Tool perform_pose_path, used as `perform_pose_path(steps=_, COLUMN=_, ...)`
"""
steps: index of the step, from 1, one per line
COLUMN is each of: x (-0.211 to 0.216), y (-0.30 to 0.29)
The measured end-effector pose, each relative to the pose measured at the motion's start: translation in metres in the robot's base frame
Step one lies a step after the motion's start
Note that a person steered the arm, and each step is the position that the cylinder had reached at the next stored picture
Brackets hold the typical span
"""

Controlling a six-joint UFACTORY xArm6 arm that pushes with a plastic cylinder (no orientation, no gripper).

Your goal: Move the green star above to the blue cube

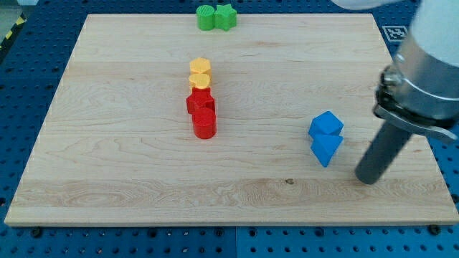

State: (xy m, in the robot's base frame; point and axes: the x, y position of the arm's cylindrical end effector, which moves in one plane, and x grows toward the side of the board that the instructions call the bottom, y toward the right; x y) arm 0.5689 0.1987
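Observation:
The green star lies at the view's top edge of the wooden board, touching a round green block on its left. The blue cube sits at the right of the board, with a blue pointed block touching it just below. My tip rests on the board a little to the right of and below the blue pair, not touching them. It is far from the green star.
Two yellow blocks stand stacked in a column at mid-board, with a red star-like block and a red cylinder directly below them. The arm's grey body hangs over the board's right edge.

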Motion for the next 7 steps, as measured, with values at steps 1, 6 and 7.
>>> perform_pose_path(steps=1, x=-0.034, y=0.067)
perform_pose_path(steps=6, x=-0.087, y=0.106)
perform_pose_path(steps=7, x=-0.088, y=0.106)
